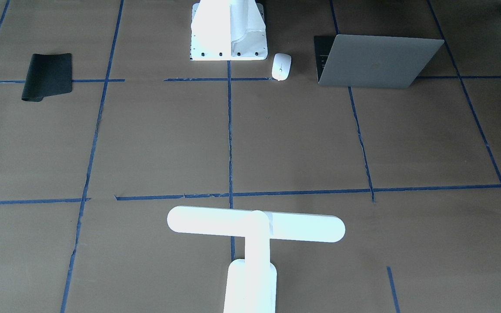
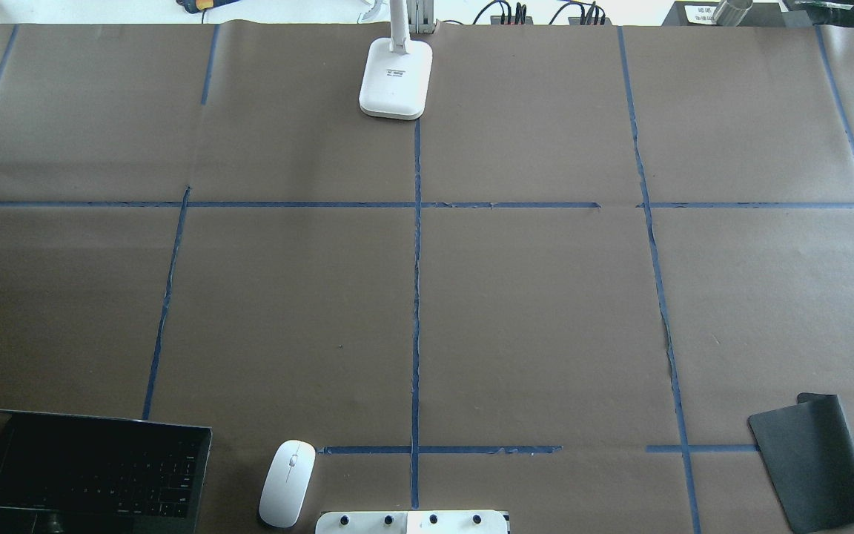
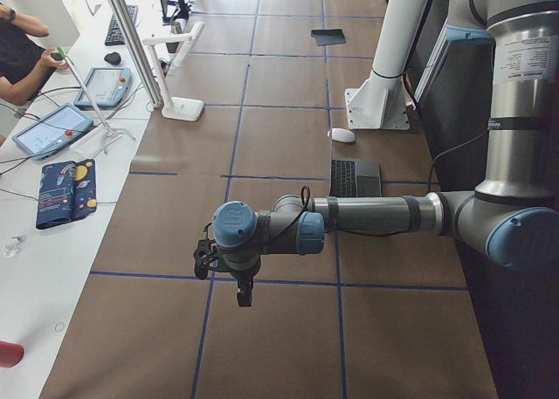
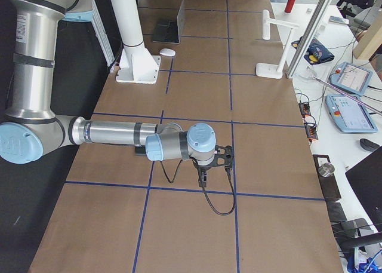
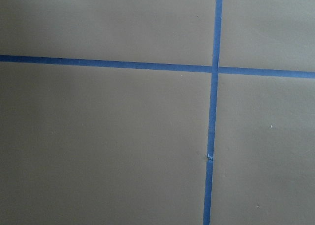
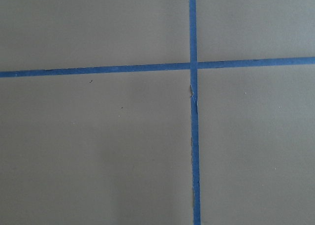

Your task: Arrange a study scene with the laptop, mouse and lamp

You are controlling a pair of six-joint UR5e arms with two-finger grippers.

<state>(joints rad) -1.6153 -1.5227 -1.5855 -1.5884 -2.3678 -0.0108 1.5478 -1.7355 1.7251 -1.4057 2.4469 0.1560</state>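
Observation:
The grey laptop (image 1: 381, 61) stands open at the robot's near left corner, keys showing in the overhead view (image 2: 101, 475). The white mouse (image 1: 281, 66) lies beside it, next to the pedestal, and shows overhead too (image 2: 288, 483). The white lamp (image 1: 255, 226) stands upright at the far middle edge, its base showing overhead (image 2: 396, 78). My left gripper (image 3: 244, 296) hangs over bare paper off the table's left end. My right gripper (image 4: 202, 180) hangs over the right end. Both show only in the side views; I cannot tell if they are open or shut. Both wrist views show only paper and tape.
A black soft mat (image 2: 816, 463) lies at the near right, one edge curled. The white bolted pedestal (image 1: 228, 34) stands at the near middle. Blue tape lines divide the brown paper. Tablets, cables and an operator (image 3: 22, 54) are along the far side bench.

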